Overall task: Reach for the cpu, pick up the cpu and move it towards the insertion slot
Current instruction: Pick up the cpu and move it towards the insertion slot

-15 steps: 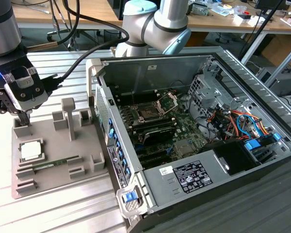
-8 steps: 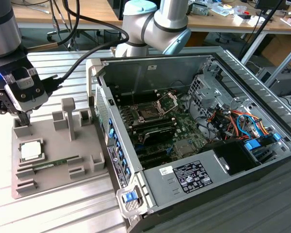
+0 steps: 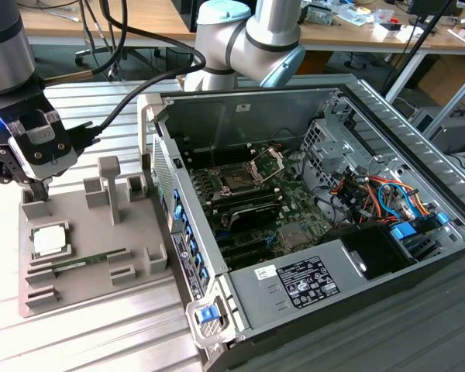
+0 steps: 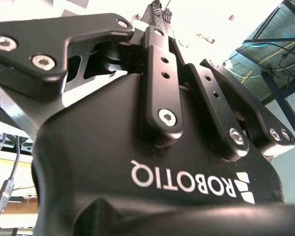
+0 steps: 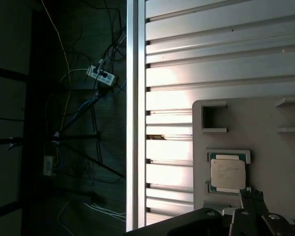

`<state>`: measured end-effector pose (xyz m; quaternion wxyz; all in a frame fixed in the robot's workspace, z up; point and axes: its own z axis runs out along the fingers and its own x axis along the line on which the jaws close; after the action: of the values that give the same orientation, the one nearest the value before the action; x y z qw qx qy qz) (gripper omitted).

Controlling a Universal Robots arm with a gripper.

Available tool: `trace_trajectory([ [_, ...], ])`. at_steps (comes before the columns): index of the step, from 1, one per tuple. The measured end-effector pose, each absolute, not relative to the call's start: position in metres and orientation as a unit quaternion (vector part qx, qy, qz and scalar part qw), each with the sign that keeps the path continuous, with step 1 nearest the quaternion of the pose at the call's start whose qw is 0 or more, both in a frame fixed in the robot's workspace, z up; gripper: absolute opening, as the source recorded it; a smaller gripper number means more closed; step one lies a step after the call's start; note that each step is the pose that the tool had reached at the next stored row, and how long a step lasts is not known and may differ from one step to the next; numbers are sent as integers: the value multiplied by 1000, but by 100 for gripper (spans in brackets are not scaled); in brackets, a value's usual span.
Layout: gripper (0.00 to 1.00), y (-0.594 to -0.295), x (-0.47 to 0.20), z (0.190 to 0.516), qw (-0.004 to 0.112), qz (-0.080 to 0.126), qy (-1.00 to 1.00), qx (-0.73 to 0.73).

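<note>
Exterior view: closed pincer [image 3: 39,186] near cpu [image 3: 50,239]

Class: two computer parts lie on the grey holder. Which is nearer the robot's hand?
The cpu, square and silvery; the long green memory stick lies farther from the hand.

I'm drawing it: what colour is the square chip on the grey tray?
The cpu is pale silvery-white, best in the first wrist view.

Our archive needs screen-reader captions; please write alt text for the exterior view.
The black end effector hangs near the pale silvery square cpu, which lies in a grey plastic fixture tray at the exterior view's left. To its right, an open metal computer case exposes the silver-framed dark insertion slot.
</note>
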<state>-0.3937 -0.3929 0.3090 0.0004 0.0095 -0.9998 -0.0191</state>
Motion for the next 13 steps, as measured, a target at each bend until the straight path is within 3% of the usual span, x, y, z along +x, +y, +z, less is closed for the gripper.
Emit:
trace_trajectory([
  [13,10,-393,-394,305,0,-19,-1000,10],
])
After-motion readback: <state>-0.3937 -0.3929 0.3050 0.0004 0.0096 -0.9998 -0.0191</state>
